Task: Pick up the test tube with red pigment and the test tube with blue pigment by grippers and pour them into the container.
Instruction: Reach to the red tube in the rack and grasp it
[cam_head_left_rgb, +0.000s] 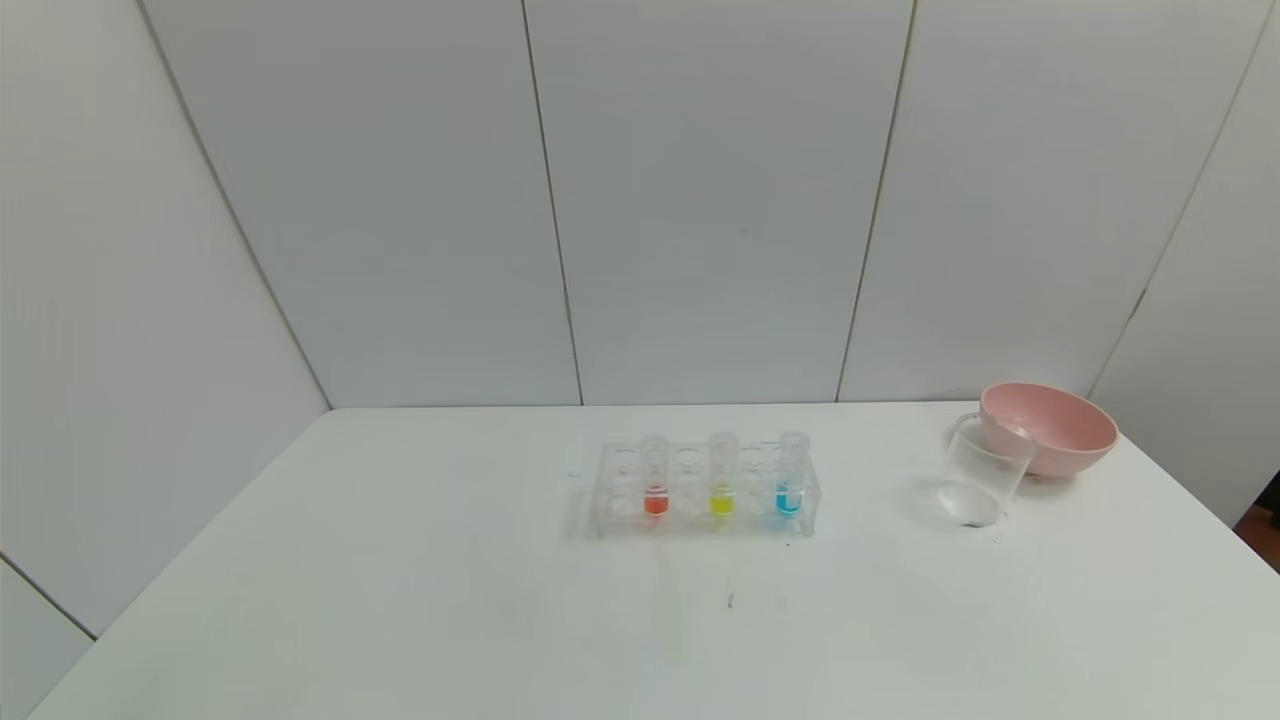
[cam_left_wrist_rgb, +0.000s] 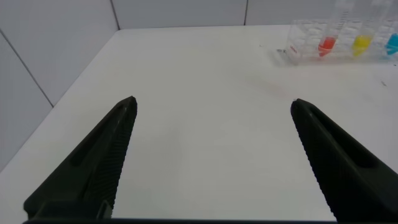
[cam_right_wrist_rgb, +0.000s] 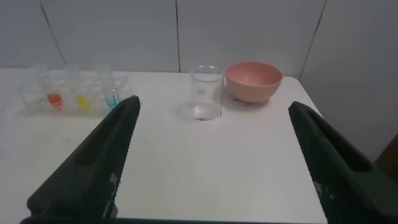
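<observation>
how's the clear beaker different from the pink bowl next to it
The container is clear and colourless; the pink bowl is opaque pink. The container is a tall, straight-walled cylinder, while the pink bowl is low, wide and rounded. In the head view the container stands nearer the tube rack, the pink bowl behind it toward the table's right corner. Both sit upright, open-topped and look empty.

Black ridged end effector fingers (cam_left_wrist_rgb: 106, 155)

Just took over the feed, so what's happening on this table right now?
Nothing is being handled yet. The test tube with red pigment and the test tube with blue pigment stand in the clear rack, a yellow tube between them. The container stands empty beside the pink bowl. Left gripper and right gripper are open.
</observation>
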